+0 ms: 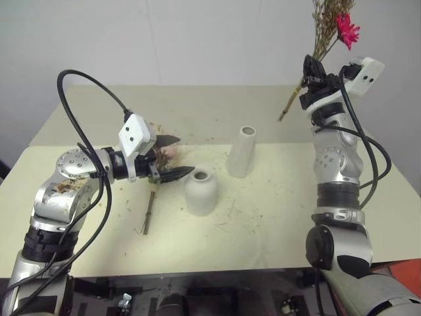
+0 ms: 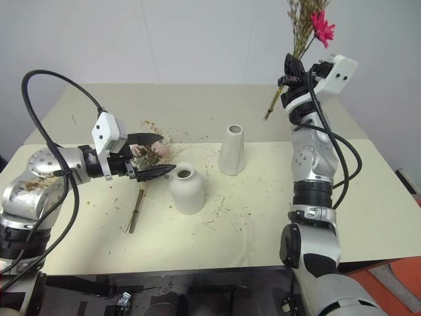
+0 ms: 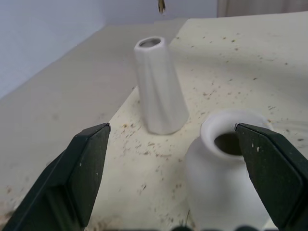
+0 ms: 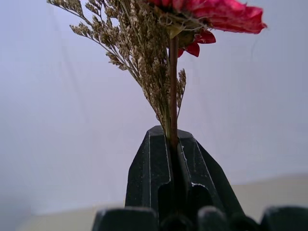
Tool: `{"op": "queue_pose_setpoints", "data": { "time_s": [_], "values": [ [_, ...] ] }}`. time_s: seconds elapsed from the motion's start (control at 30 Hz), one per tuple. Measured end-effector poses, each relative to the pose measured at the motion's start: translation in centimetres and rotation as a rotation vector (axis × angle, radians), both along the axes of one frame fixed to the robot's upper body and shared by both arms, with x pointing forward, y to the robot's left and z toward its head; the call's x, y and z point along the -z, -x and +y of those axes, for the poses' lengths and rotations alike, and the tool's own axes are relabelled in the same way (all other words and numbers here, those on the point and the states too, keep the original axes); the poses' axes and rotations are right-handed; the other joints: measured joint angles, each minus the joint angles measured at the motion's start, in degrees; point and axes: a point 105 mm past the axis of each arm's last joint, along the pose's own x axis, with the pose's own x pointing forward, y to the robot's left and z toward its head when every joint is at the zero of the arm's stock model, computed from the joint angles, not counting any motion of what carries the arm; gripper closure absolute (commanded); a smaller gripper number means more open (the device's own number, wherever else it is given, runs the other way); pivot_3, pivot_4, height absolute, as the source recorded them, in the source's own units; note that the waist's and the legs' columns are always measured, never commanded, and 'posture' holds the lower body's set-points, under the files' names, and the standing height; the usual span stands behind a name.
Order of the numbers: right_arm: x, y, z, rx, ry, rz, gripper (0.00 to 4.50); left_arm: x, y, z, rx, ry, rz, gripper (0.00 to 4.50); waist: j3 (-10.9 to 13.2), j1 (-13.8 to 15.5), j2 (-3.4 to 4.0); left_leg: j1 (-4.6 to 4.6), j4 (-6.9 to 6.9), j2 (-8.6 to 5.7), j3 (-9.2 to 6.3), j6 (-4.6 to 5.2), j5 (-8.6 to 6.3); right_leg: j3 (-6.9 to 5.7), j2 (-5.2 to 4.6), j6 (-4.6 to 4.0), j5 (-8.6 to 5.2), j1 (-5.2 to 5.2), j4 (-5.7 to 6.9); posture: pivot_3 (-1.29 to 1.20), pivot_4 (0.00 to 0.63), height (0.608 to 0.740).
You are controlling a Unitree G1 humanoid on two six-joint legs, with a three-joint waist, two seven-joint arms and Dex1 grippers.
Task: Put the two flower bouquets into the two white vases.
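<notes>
The right gripper (image 1: 314,74) is clamped on the dried-grass bouquet (image 1: 327,29), held high; next, its stems must be lowered into the tall vase (image 1: 241,151), the left gripper (image 1: 172,158) gaping idle

There were two white vases on the desk (image 1: 276,243): one tall cone (image 1: 241,151) and one squat dome (image 1: 200,191). Two bouquets showed: one of dried grasses (image 1: 327,29) and one bushier pink one (image 2: 152,153). Two grippers were visible.

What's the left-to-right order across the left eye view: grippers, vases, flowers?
Left gripper → squat vase → tall vase → right gripper, holding the dried bouquet up.
</notes>
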Motion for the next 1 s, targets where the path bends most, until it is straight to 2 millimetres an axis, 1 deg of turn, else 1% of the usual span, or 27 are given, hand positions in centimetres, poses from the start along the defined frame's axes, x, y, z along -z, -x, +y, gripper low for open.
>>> {"op": "queue_pose_setpoints", "data": {
  "time_s": [0.07, 0.2, 0.4, 0.6, 0.7, 0.83, 1.0],
  "values": [
    [-0.1, 0.0, 1.0, -0.027, -0.002, -0.012, 4.49, 0.5, 0.0, 0.3, -0.016, 0.001, 0.012, 0.00, 0.0, 0.0, 0.00, 0.00, 0.00, 0.01, 0.00, -0.01, 0.00, 0.00, 0.01, 0.00, 0.00, -0.01, 0.01, 0.00, 0.150, 0.740],
    [0.2, -0.1, 2.8, -0.079, 0.006, -0.008, 4.49, 0.5, 0.3, 0.4, -0.031, 0.000, -0.005, 0.00, 0.0, 0.0, 0.01, 0.00, -0.01, 0.01, 0.00, -0.01, 0.01, 0.00, 0.01, -0.01, 0.00, -0.02, 0.02, 0.00, 0.150, 0.740],
    [0.5, 0.0, 4.9, -0.132, 0.040, -0.008, 4.49, 0.8, 0.5, 0.9, -0.061, 0.015, -0.003, 0.00, 0.0, 0.0, 0.03, 0.01, -0.01, 0.01, 0.01, -0.03, 0.01, 0.00, 0.01, -0.02, 0.01, -0.04, 0.04, 0.00, 0.150, 0.740],
    [0.6, 0.0, 5.5, -0.147, 0.046, -0.006, 4.49, 0.8, 0.7, 1.0, -0.072, 0.017, -0.012, 0.00, 0.0, 0.0, 0.03, 0.01, -0.01, 0.02, 0.01, -0.03, 0.01, -0.01, 0.02, -0.03, 0.01, -0.03, 0.04, 0.00, 0.150, 0.740],
    [0.9, 0.1, 6.1, -0.161, 0.060, -0.006, 4.49, 0.8, 0.7, 0.9, -0.076, 0.019, -0.014, 0.00, 0.0, -0.1, 0.03, 0.02, -0.02, 0.02, 0.01, -0.03, 0.02, 0.00, 0.02, -0.03, 0.01, -0.03, 0.04, 0.00, 0.150, 0.740],
    [2.2, 0.0, 6.7, -0.174, 0.078, 0.021, 4.49, 0.8, 0.7, 1.0, -0.085, 0.021, -0.020, 0.00, 0.0, -0.1, 0.04, 0.02, -0.02, 0.02, 0.01, -0.03, 0.02, 0.00, 0.02, -0.03, 0.02, -0.03, 0.05, 0.00, 0.150, 0.740],
    [3.3, 0.0, 7.1, -0.175, 0.116, 0.035, 4.49, 0.9, 0.8, 1.3, -0.098, 0.029, -0.025, 0.00, 0.0, -0.1, 0.04, 0.03, -0.02, 0.02, 0.01, -0.03, 0.02, 0.00, 0.02, -0.03, 0.02, -0.04, 0.04, 0.00, 0.150, 0.740]
  ]
}}
